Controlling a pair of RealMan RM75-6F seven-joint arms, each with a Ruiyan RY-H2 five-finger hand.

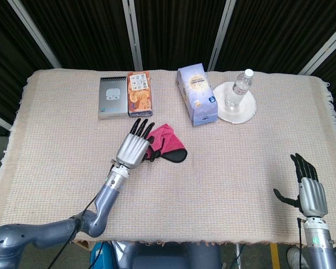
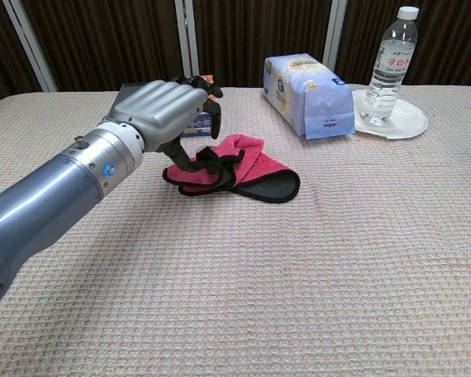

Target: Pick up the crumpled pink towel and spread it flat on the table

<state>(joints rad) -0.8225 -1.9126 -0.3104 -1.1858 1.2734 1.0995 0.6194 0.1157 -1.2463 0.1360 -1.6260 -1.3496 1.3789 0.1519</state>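
The left robot hand [image 2: 163, 107], silver-backed with black fingers, hovers over the left edge of the crumpled pink towel [image 2: 234, 169]; its fingers are apart and hold nothing. The towel, soft cloth with black trim, lies bunched near the centre of the bench [image 1: 224, 162], which is covered in a beige woven cloth. The right robot hand [image 1: 308, 190] stands released, fingers extended, at the near right edge. Behind the towel sit a flat grey box [image 1: 112, 97] and an orange carton [image 1: 139, 93], touching side by side. To their right lies a pale blue packet [image 1: 196, 93], then a white plate [image 1: 243, 111] carrying an upright clear plastic bottle [image 1: 238, 89].
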